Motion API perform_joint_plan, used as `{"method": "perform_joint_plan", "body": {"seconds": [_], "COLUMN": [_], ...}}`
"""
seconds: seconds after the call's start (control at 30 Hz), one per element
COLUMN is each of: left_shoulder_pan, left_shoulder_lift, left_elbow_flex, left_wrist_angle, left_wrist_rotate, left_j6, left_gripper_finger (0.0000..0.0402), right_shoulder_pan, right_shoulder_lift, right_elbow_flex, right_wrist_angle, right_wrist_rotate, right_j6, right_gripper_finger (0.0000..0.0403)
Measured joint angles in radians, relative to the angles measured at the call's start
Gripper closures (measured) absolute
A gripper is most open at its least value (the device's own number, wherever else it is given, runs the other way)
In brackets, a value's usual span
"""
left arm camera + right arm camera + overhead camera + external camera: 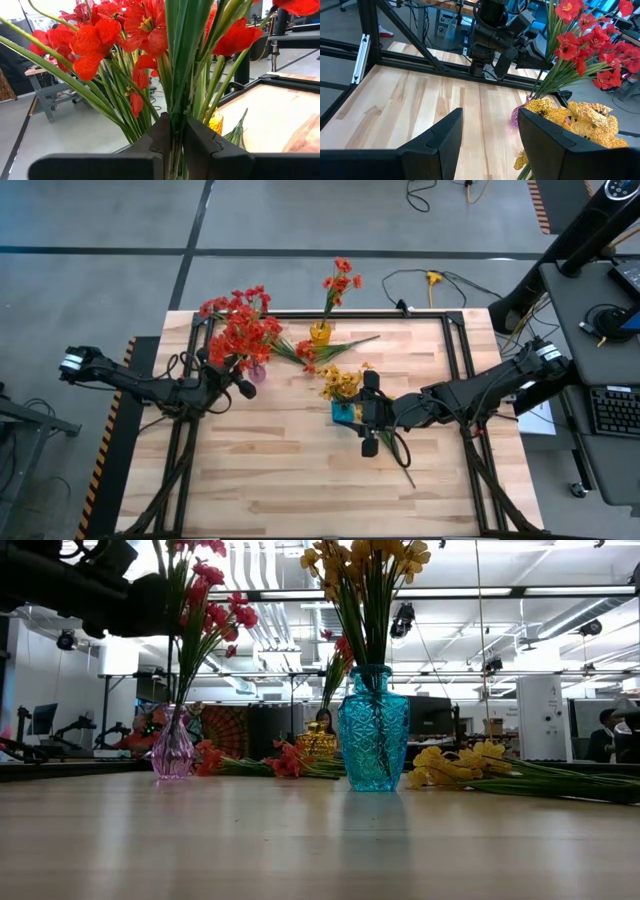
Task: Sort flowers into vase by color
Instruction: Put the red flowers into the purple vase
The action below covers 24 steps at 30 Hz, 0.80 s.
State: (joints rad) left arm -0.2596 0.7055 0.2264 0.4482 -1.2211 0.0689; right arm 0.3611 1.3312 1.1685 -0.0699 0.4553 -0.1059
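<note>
Where the scene is viewed from above: pale, straight-grained wooden tabletop [290, 470] inside a dark metal frame.
Left pincer [243, 385]: left of centre in the high view; its flat dark fingers [200, 145] are pressed close around a bundle of thin green stems beside the pink vase [173, 750].
Pink vase: small, clear glass, bulbous base with narrow neck; holds the red flowers [240, 330], whose petals look thin and fabric-like.
Right pincer [369, 412]: centre of the high view, just beside the teal vase [372, 740]; blocky fingers [445, 135] stand apart with nothing between them.
Teal vase: faceted, diamond-cut glass, flared rim; holds yellow flowers [365, 560] on long stems.
Yellow vase [320, 333]: upper centre of the high view, small, holding an orange-red sprig [340, 280].
Loose sprigs: red ones [310, 352] lie flat between the pink and yellow vases; crinkled yellow ones [455, 762] lie right of the teal vase in the low view.
</note>
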Motion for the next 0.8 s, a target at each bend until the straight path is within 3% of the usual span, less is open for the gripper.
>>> {"method": "perform_joint_plan", "body": {"seconds": [0.8], "left_shoulder_pan": [0.016], "left_shoulder_lift": [-0.002], "left_elbow_flex": [0.000], "left_wrist_angle": [0.013], "left_wrist_rotate": [-0.037], "left_j6": [-0.008], "left_gripper_finger": [0.0376], "right_shoulder_pan": [0.000], "right_shoulder_lift": [0.000], "right_elbow_flex": [0.000], "right_wrist_angle": [0.000], "right_wrist_rotate": [-0.001], "right_j6": [0.001], "right_gripper_finger": [0.0220]}}
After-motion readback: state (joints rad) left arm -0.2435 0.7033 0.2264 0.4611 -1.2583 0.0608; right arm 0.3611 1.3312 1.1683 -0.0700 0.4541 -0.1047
